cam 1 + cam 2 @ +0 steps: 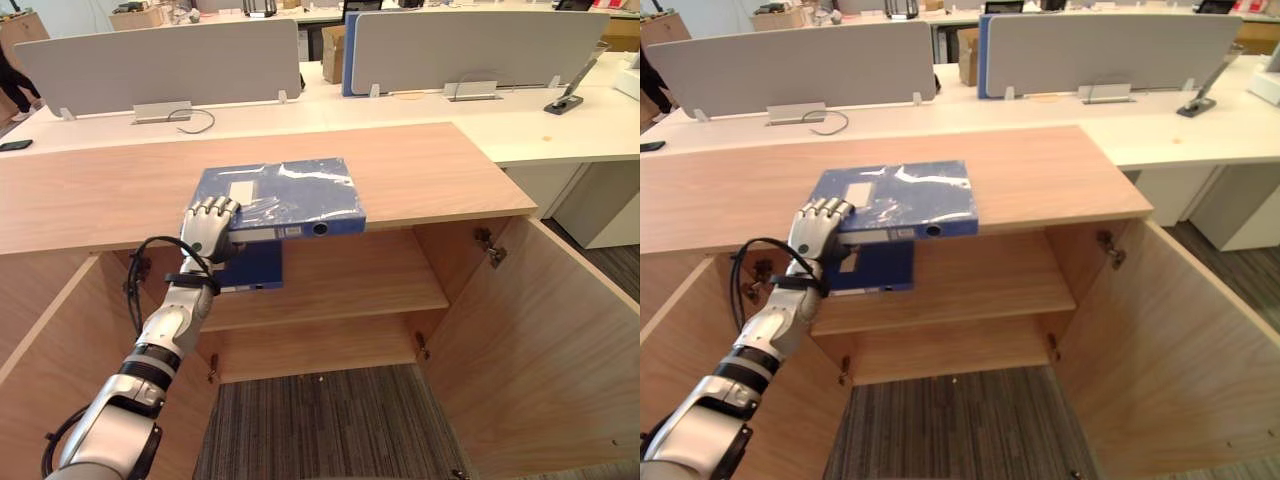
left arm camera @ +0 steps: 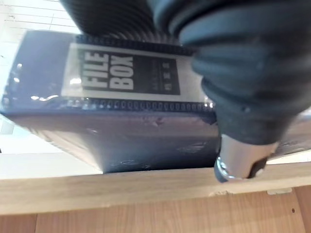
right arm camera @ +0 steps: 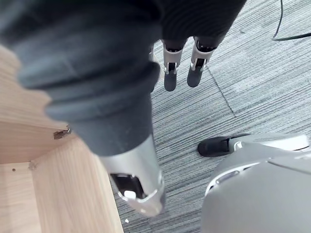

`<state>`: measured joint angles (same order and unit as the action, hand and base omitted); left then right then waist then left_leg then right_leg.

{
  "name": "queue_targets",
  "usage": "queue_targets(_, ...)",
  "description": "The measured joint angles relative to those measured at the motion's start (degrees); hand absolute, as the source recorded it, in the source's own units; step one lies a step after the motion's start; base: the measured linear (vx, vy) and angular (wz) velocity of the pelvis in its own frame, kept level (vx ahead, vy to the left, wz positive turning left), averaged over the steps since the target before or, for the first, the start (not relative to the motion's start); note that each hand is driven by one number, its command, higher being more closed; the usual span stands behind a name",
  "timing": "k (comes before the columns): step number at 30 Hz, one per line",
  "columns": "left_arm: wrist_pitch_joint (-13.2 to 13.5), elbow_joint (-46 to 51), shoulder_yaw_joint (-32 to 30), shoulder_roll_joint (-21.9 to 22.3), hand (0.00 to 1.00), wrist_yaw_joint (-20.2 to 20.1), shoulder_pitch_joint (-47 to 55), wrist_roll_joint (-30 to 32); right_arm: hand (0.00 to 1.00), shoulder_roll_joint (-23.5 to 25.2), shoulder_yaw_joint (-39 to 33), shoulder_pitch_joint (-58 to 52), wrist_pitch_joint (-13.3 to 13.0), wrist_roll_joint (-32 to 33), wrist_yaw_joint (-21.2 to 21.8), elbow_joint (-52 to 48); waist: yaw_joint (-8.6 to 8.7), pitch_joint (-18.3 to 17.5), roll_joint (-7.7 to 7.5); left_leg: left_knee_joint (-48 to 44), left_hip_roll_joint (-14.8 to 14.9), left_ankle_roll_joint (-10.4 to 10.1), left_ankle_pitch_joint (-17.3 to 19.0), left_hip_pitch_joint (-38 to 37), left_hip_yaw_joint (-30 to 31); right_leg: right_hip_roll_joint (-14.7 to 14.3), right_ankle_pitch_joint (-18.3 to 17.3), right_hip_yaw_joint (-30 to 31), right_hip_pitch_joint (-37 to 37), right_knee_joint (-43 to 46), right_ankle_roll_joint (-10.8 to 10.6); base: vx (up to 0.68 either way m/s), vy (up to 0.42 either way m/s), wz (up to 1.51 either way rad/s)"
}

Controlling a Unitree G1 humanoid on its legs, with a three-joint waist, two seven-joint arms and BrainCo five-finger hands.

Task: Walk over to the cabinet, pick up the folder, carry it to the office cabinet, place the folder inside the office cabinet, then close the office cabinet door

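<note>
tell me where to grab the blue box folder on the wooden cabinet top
Take the blue box folder by its spine end, from the front: it lies flat with the spine at the wooden cabinet top's front edge, where the left hand sits.

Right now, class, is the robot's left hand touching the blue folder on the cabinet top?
Touching. The left eye view shows the left hand with its fingers curled over the near left corner of the blue folder.
</note>
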<state>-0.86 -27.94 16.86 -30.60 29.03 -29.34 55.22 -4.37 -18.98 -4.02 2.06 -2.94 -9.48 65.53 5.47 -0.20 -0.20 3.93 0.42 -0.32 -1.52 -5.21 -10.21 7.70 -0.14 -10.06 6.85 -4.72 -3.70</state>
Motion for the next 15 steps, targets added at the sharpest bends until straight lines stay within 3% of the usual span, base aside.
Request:
queue_targets(11,-0.51,-3.97,0.07,0.00,1.00,0.54,-3.28,0.40,0.00,0.00,0.01,0.57,-0.06,0.80,0.02,0.01,1.04,0.57,-0.39,0.02,0.00,-0.01,0.01,-0.15,-0.03,-0.01,0.10,0.01,0.17,-0.03,0.13,-0.01,0.000,0.00)
queue_targets(15,-2.65,4.90,-0.25,2.43,1.00,0.58,-0.26,-2.39,0.00,0.00,0.03,0.52,-0.04,1.68,0.00,0.03,0.80,0.96,-0.19,0.36,-0.17,0.01,0.00,0.04,0.25,0.11,0.09,-0.22,-0.05,-0.05,0.13,-0.03,0.001,0.03)
